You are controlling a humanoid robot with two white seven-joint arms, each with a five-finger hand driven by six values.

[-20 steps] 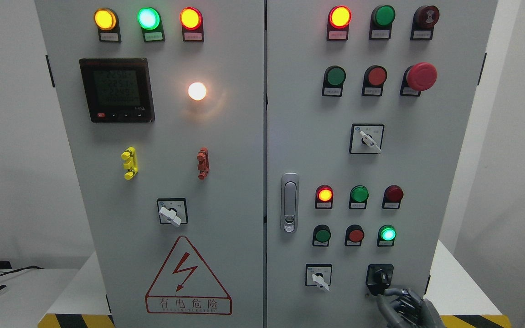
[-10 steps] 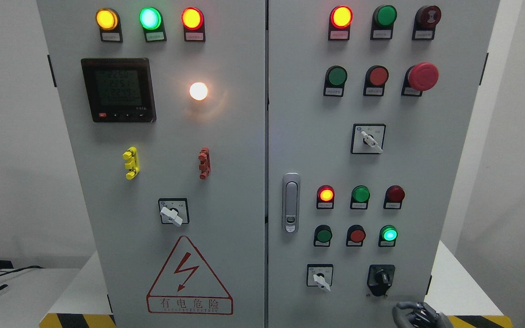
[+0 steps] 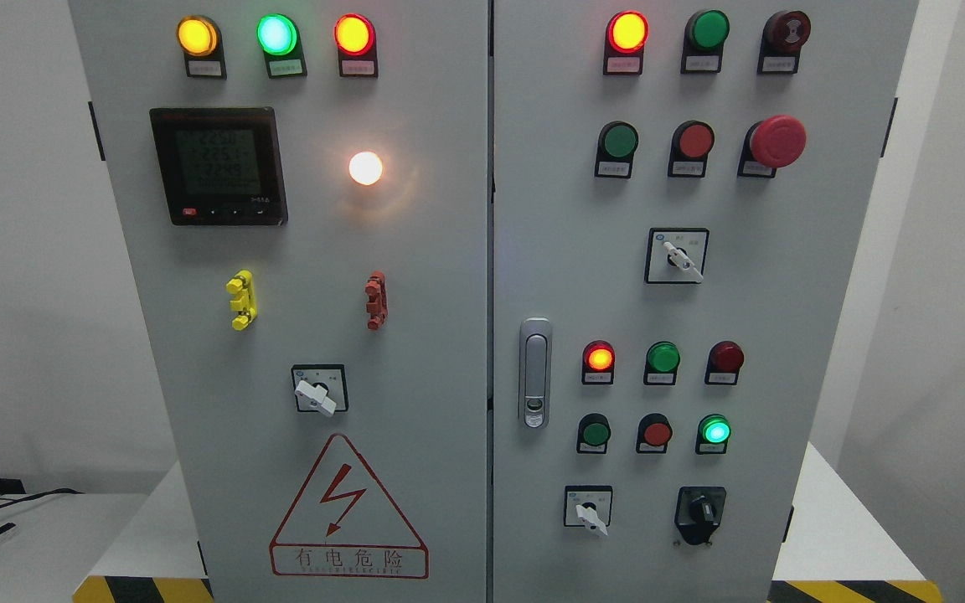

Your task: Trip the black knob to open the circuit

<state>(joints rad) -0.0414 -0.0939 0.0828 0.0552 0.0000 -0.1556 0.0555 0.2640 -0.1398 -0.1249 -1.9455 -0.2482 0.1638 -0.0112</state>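
Found no robot hand anywhere in the head view, so could not tell whether open, closed or gripping anything. Located the black knob (image 3: 700, 511) near the lower right corner of the right door of the cabinet (image 3: 784, 335), on its own black plate, just right of a white selector switch (image 3: 590, 512) and below a lit green lamp (image 3: 714, 430). Read the knob's short bar as standing close to upright, but could not make out any markings around it, so could not settle whether that position meant tripped or not; fitted either a switch already turned or one waiting to be turned. Judged the knob rigid, hard plastic, smooth and small, likely stiff with a spring click between positions, fixed to the door and meant only to rotate. Judged the raised bar across its middle the place to pinch, from both sides with fingertips, twisting rather than pulling. Took the cabinet as the only container here: both doors shut, door latch (image 3: 534, 373) flush near the left edge of the right door, contents hidden.
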